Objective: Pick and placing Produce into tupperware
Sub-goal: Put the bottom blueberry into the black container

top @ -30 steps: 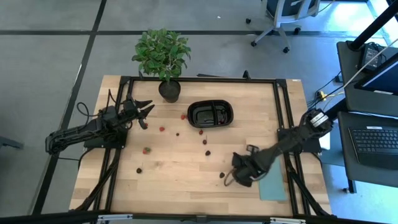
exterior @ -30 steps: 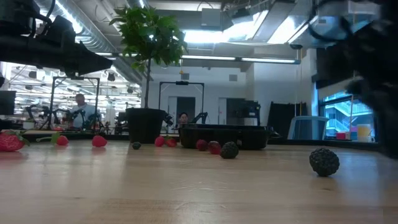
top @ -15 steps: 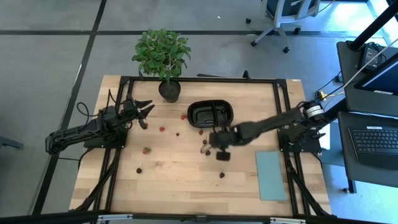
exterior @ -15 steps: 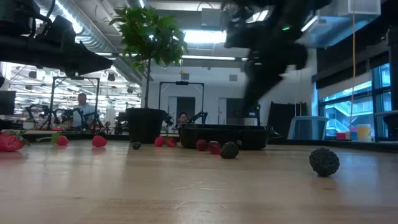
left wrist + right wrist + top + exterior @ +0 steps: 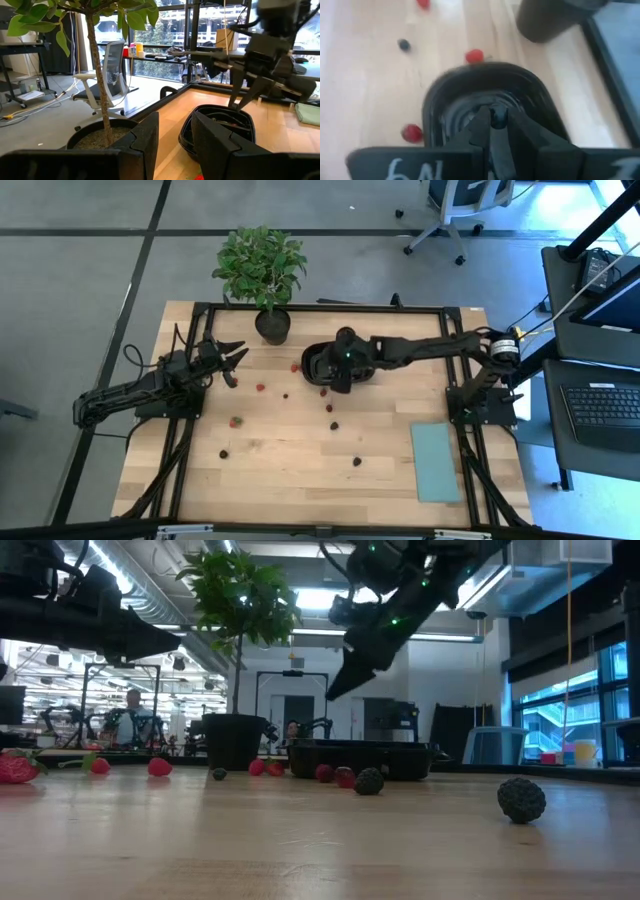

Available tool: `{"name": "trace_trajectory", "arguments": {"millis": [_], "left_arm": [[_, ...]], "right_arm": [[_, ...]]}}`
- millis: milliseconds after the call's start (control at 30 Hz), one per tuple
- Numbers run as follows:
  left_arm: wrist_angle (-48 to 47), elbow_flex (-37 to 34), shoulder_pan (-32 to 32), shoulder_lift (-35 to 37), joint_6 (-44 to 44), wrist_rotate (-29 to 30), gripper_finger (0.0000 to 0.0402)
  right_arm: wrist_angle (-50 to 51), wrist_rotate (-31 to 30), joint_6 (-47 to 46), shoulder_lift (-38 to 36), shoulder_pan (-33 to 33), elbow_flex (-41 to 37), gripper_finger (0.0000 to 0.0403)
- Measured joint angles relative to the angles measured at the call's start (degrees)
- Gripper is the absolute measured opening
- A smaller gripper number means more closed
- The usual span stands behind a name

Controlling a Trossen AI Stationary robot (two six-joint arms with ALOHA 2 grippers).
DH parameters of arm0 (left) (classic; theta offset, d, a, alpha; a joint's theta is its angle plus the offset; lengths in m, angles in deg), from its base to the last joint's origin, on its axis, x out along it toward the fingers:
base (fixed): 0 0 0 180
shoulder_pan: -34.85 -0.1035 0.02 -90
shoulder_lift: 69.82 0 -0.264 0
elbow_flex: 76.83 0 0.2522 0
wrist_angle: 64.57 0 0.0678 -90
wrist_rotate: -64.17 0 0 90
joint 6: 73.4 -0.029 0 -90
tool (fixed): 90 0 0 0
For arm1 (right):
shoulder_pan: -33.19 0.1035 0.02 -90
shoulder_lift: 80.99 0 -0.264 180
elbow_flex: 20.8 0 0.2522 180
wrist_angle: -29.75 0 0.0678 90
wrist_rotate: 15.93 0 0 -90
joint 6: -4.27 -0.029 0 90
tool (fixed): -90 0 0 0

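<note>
The black oval tray [image 5: 312, 356] sits on the far middle of the table, and it also shows in the low view [image 5: 400, 755] and the left wrist view [image 5: 220, 125]. My right gripper [image 5: 341, 372] hangs over it, fingers almost together on a small dark piece [image 5: 498, 115]. Red and dark berries lie loose on the wood, among them a red one [image 5: 260, 388] and a dark one [image 5: 355, 461]. My left gripper [image 5: 236, 360] waits open near the left edge, beside the plant pot. My right gripper pinches a small dark berry [image 5: 498, 115] between its two fingertips [image 5: 482, 119]. The fingers point down at a slant over the tray [image 5: 435, 100]. The berry is lifted clear, above the tray's inside.
A leafy potted plant [image 5: 270, 320] stands at the far edge, left of the tray. A flat teal rectangle [image 5: 437, 460] lies near the right near corner. A strawberry [image 5: 235, 421] and a blackberry [image 5: 521, 799] lie on open wood toward the near side. People show in the room behind.
My right gripper has risen from the table's near right part, beside the teal rectangle, and swung toward the far edge and left until it hangs over the black tray. The loose berries on the table have stayed where they were.
</note>
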Motion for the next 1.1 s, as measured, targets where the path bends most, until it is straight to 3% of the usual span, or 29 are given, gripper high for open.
{"name": "trace_trajectory", "arguments": {"millis": [67, 433, 700, 1100], "left_arm": [[0.0, 0.0, 0.0, 0.0, 0.0, 0.0, 0.011], [0.0, 0.0, 0.0, 0.0, 0.0, 0.0, 0.011], [0.0, 0.0, 0.0, 0.0, 0.1, 0.0, 0.011], [0.0, 0.0, 0.0, 0.0, 0.1, 0.0, 0.011]], "right_arm": [[-1.2, 2.4, 0.1, 0.1, -1.2, -1.2, 0.0055], [-9.1, 2.7, 0.3, 1.0, -3.5, -7.8, 0.0055], [-9.6, 2.7, 0.1, 2.4, -3.9, -8.8, 0.0055], [-10.0, 2.7, -0.1, 2.4, -3.9, -8.8, 0.0101]]}}
